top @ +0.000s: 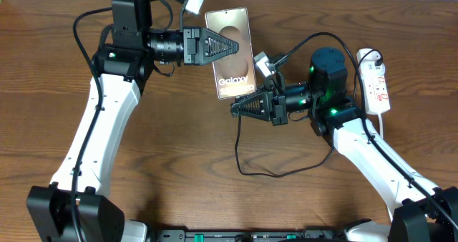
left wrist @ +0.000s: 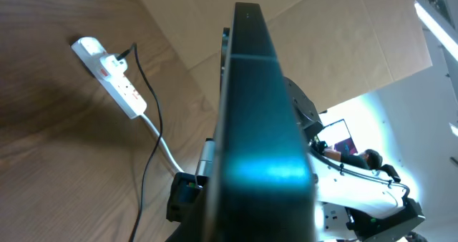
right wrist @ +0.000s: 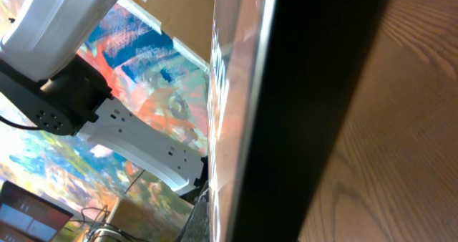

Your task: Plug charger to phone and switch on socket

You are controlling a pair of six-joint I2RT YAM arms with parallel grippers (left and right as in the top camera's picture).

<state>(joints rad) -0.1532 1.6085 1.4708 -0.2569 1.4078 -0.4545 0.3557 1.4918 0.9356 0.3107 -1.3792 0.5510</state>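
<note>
The phone [top: 235,74], bronze with white "Galaxy" lettering, is held tilted above the table by my left gripper [top: 237,46], which is shut on its upper half. In the left wrist view the phone [left wrist: 250,92] shows edge-on as a dark slab. My right gripper [top: 233,107] points left just under the phone's lower edge and looks shut on the tip of the charger, whose thin black cable [top: 240,156] hangs down and loops over the table. In the right wrist view the phone [right wrist: 229,113] fills the middle and hides the plug tip. The socket [top: 376,81] lies at the far right.
The socket also shows in the left wrist view [left wrist: 114,76], with a white plug at one end, a white cord and the thin black cable [left wrist: 143,188] running from it. The charger's loop lies on the wooden table [top: 172,149] between the arms.
</note>
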